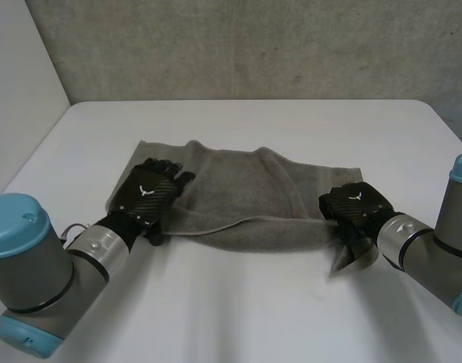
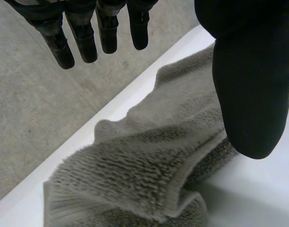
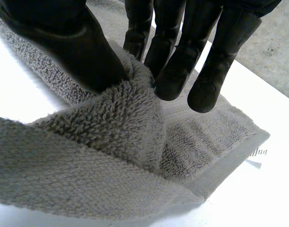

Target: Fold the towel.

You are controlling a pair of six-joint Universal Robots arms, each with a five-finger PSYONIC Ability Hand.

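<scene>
The grey towel (image 1: 246, 193) lies across the middle of the white table (image 1: 253, 310), its long side running along the table's far edge but well apart from it. It is rumpled, and I see a raised crease running across it from one hand to the other. At its right end my right hand (image 1: 355, 208) has hold of it. In the right wrist view the thumb and the fingers (image 3: 182, 56) are drawn together on a pinched-up ridge of the terry pile (image 3: 111, 127), and a corner of cloth hangs loose under the hand toward the table's near edge. A small white label (image 3: 257, 153) sticks out at the towel corner beyond the fingertips. At the towel's left end my left hand (image 1: 147, 195) sits over the cloth. Its own wrist view shows the fingers (image 2: 83, 40) straight and spread, held clear above the towel (image 2: 149, 161), with the thumb set wide apart from them and nothing gripped. Beyond the table's far edge stands a bare concrete wall (image 1: 253, 45).
</scene>
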